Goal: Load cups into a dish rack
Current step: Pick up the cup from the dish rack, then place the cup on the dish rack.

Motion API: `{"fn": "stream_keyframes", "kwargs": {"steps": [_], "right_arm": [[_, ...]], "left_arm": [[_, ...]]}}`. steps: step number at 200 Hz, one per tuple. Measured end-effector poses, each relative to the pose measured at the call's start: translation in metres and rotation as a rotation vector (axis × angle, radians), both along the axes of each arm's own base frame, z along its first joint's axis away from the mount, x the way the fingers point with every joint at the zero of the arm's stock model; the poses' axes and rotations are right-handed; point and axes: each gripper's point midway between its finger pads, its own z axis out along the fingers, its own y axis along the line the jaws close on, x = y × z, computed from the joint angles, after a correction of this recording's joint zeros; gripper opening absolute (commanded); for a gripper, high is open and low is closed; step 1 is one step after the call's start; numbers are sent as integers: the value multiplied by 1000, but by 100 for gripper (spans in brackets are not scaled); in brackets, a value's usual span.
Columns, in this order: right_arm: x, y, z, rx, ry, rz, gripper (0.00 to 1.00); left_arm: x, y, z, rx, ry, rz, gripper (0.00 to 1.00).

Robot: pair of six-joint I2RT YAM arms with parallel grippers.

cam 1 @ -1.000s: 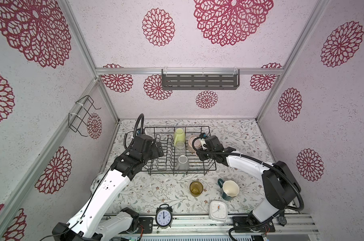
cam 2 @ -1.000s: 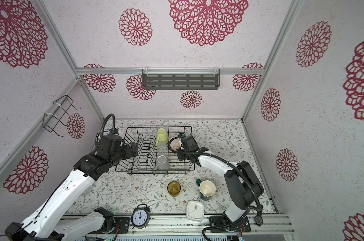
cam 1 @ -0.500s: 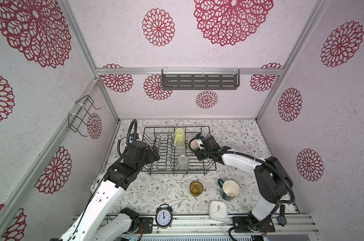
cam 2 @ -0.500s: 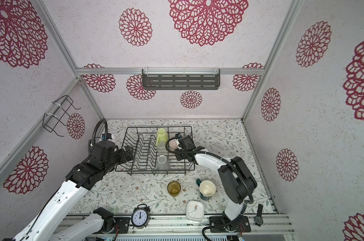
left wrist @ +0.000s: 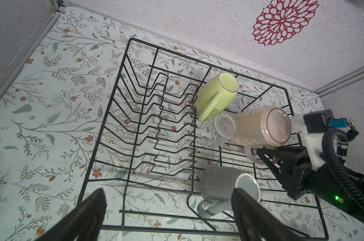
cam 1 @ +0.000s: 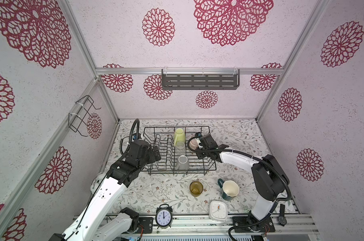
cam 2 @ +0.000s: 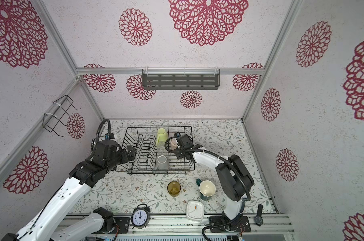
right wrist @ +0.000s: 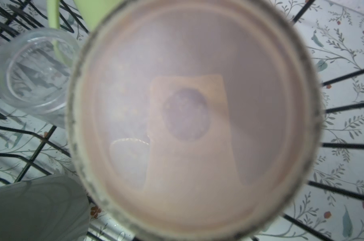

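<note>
The black wire dish rack (cam 1: 210, 165) holds a yellow-green mug (cam 1: 179, 134), a clear glass (cam 1: 180, 145) and a grey mug (cam 1: 182, 162) along its middle. A pink mug (left wrist: 260, 129) leans bottom-up against the clear glass. Its base fills the right wrist view (right wrist: 193, 116). My right gripper (left wrist: 264, 156) reaches in from the rack's right side, its fingers drawn together on the pink mug's handle. My left gripper (left wrist: 168, 192) hovers open over the rack's left part with nothing between its fingers. An amber tumbler (cam 1: 196, 188) and a dark teal mug (cam 1: 229, 188) stand on the table in front of the rack.
A black alarm clock (cam 1: 164, 216) and a white one (cam 1: 218, 210) sit at the table's front edge. A wristwatch (cam 1: 282, 217) lies on the rail at the right. A wire holder (cam 1: 81, 116) hangs on the left wall and a slotted shelf (cam 1: 200, 80) on the back wall.
My right gripper's jaws have narrowed at the pink mug's handle and the arm has shifted slightly. My left arm has barely moved, still open.
</note>
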Motion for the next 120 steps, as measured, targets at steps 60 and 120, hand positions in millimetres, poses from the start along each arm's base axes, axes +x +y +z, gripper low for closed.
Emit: {"fn": "stream_keyframes", "kwargs": {"steps": [60, 120], "right_arm": [[14, -3, 12, -49, 52, -29, 0], [29, -17, 26, -58, 54, -81, 0]], "left_arm": [[0, -2, -2, -3, 7, -9, 97], [0, -2, -1, -7, 3, -9, 97]]}}
